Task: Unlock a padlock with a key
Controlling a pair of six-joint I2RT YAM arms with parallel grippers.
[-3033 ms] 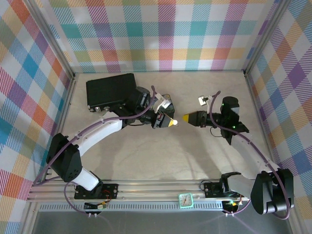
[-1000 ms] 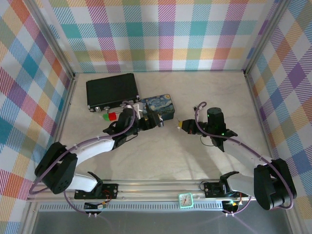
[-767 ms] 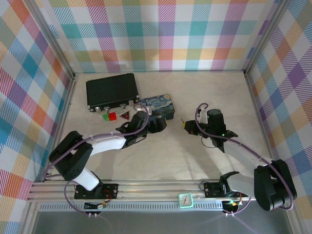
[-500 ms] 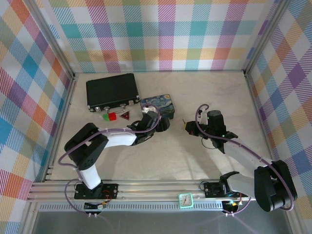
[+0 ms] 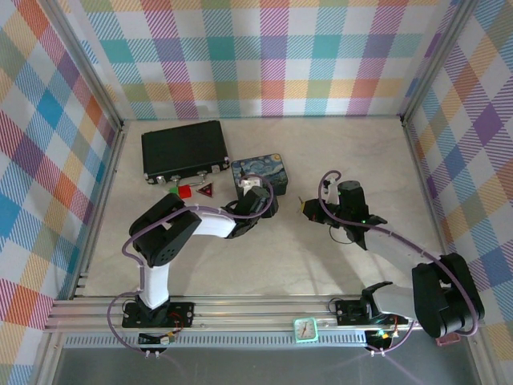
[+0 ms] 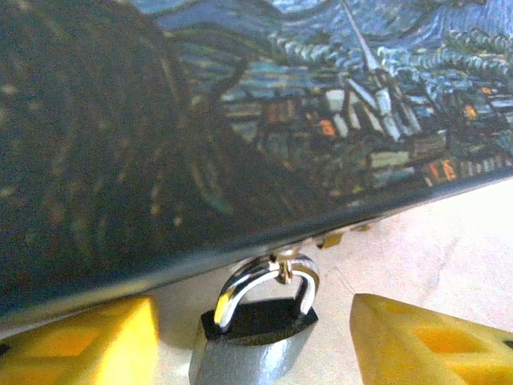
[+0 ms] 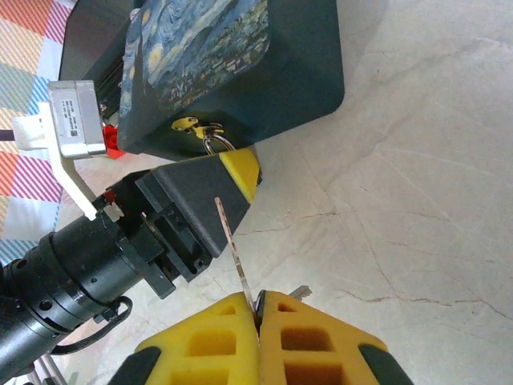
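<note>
A: Left wrist: padlock [image 6: 255, 341] body cut by the bottom edge; tin [image 6: 240, 120] blurred, murky at left.
B: Right wrist: key [image 7: 235, 250] head buried between right gripper [image 7: 258, 303] pads; padlock body behind left fingertip [image 7: 240, 172]. Overhead, key and padlock too small.

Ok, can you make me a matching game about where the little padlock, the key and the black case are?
Things:
1. small grey metal padlock
2. thin silver metal key
3. flat black rectangular case

Places:
A. pinched in the shut right end effector
B. at the far left of the pale table
C. hanging from the blue starry painted tin's clasp, between the open left end effector's yellow fingers

Pairs: 1-C, 2-A, 3-B
</note>
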